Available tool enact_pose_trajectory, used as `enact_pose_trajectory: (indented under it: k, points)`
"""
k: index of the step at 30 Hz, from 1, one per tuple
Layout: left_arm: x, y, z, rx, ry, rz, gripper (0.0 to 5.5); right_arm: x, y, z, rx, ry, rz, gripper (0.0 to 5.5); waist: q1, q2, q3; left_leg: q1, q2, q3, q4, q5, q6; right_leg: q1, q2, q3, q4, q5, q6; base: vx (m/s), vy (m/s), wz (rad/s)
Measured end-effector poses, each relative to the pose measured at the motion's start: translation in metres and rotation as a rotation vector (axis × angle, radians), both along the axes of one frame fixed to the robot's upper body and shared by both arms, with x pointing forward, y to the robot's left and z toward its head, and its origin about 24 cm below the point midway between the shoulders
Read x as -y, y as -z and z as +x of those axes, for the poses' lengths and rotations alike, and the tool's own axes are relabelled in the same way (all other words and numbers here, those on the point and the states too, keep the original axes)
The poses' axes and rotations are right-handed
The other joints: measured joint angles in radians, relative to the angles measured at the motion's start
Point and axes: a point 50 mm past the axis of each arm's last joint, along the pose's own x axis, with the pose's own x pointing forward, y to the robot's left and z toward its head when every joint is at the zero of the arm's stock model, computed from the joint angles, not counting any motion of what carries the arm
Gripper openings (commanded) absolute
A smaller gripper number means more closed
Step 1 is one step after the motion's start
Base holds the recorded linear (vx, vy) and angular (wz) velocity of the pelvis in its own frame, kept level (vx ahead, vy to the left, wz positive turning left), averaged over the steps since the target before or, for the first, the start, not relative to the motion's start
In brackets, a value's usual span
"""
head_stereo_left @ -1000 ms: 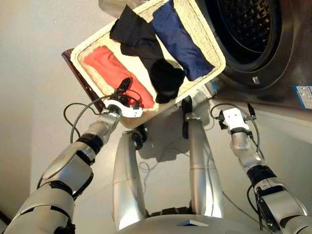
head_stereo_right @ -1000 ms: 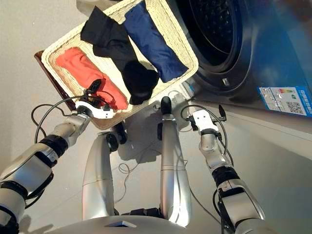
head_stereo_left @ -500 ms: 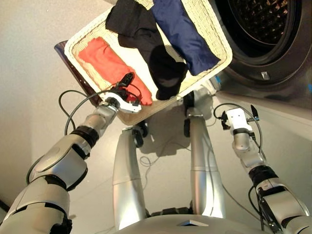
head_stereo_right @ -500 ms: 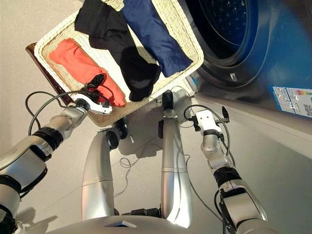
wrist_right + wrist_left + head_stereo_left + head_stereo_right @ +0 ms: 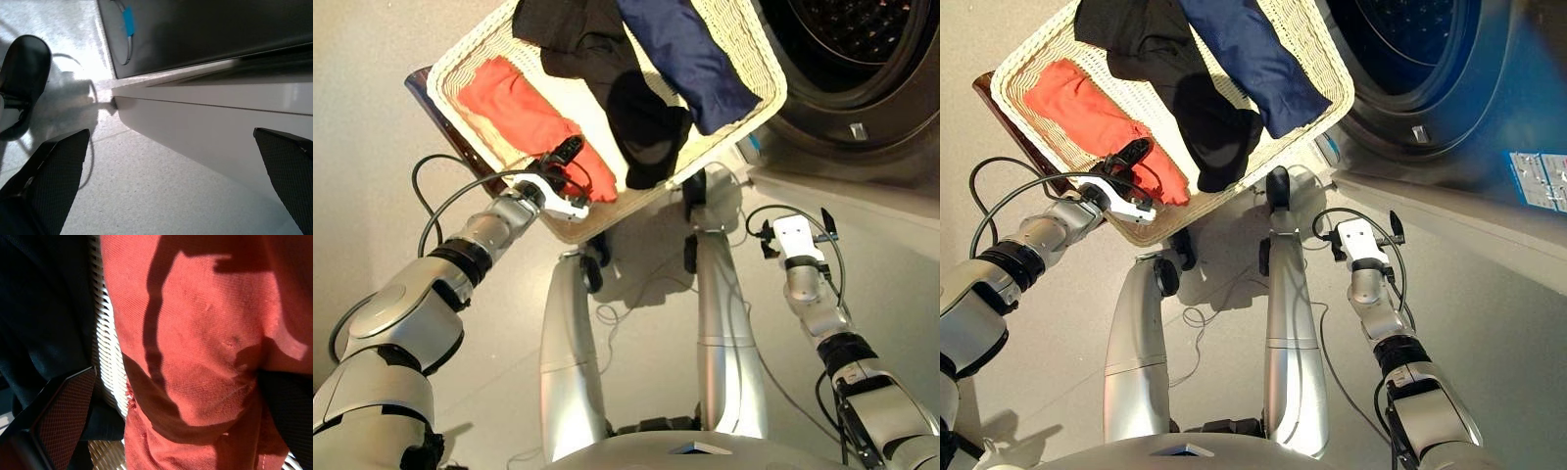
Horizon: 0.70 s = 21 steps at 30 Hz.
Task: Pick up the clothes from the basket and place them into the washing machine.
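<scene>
Left hand [image 5: 570, 153] over coral-red garment [image 5: 514, 103] (in basket [image 5: 749, 44]), fingers apart.

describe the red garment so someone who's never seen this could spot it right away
Find the cream woven basket in front of the washing machine. Three garments lie in it side by side; the coral-red one is farthest from the machine, under the left claw. Its neighbours are black and navy.

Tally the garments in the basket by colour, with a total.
Coral-red garment: 1
Black garment: 1
Navy blue garment: 1
Total: 3, all lying in the wicker basket.
</scene>
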Motion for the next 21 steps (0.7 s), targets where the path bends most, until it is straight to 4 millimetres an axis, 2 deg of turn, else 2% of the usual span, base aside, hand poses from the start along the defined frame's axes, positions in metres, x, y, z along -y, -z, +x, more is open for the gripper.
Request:
enact_pose_trajectory:
  k: [1,2,3,4,5,6,9,13,21]
  points:
    - [0.001,-0.003,0.001,-0.003,0.01,0.014,5.5,0.002,-0.002,0.0,0.005,-0.002,-0.004,5.5,-0.002,-0.001,-0.001,-0.001,-0.004,-0.004,-0.002,-0.017,0.006,-0.005,0.001,0.011,-0.004,0.0,0.001,0.0,0.0,0.0]
    - [0.001,-0.006,0.002,-0.008,0.012,0.027,5.5,0.004,-0.003,0.001,0.004,0.001,-0.009,5.5,0.001,0.0,-0.001,-0.002,-0.004,0.002,-0.012,-0.016,0.014,-0.004,0.001,0.014,-0.026,-0.002,0.017,0.006,0.004,-0.255]
    - [0.0,-0.008,0.002,-0.015,0.009,0.038,4.87,0.003,-0.004,0.001,0.007,-0.002,-0.009,5.5,0.002,0.001,-0.002,-0.003,0.003,0.004,-0.026,-0.013,0.023,-0.003,0.002,0.013,-0.031,-0.015,0.036,0.006,0.001,-0.239]
    - [-0.001,-0.007,0.003,-0.033,0.006,0.071,2.05,0.003,0.0,-0.002,-0.005,-0.001,-0.002,5.5,-0.001,-0.001,-0.012,-0.01,0.017,0.017,-0.02,-0.011,0.025,-0.022,0.009,0.007,0.067,-0.036,0.006,0.0,0.0,0.0]
    - [-0.001,-0.004,0.003,-0.056,-0.001,0.113,0.32,0.004,0.007,-0.007,-0.031,0.002,0.006,5.5,-0.005,-0.007,-0.034,-0.024,0.018,0.028,-0.008,-0.012,0.021,-0.015,0.019,0.004,0.108,-0.06,-0.027,0.0,0.0,0.0]
    - [-0.002,-0.005,0.004,-0.058,-0.008,0.131,0.0,0.004,0.008,-0.007,-0.033,0.002,0.009,5.5,-0.006,-0.008,-0.039,-0.032,0.015,0.029,-0.005,-0.011,0.019,-0.017,0.029,0.01,0.095,-0.054,-0.017,0.0,0.0,0.0]
    - [-0.005,-0.004,0.004,-0.079,-0.023,0.147,0.0,0.008,0.007,-0.007,-0.039,0.01,0.01,5.5,-0.009,-0.008,-0.039,-0.03,0.01,0.036,0.001,-0.017,0.029,-0.018,0.028,0.022,0.087,-0.042,-0.009,0.0,0.0,0.0]
    - [0.003,-0.01,0.006,-0.065,0.009,0.139,0.0,0.007,0.007,-0.007,-0.038,0.006,0.015,5.5,-0.009,-0.01,-0.04,-0.031,0.008,0.041,0.002,-0.017,0.041,-0.01,0.026,0.027,0.072,-0.042,-0.007,0.0,0.0,0.0]
    - [0.001,-0.005,0.004,-0.084,0.007,0.148,0.0,0.006,0.007,-0.007,-0.037,0.005,0.015,5.5,-0.008,-0.024,-0.063,-0.03,0.006,0.04,0.001,-0.018,0.042,-0.011,0.024,0.024,0.073,-0.036,-0.007,0.0,0.0,0.0]
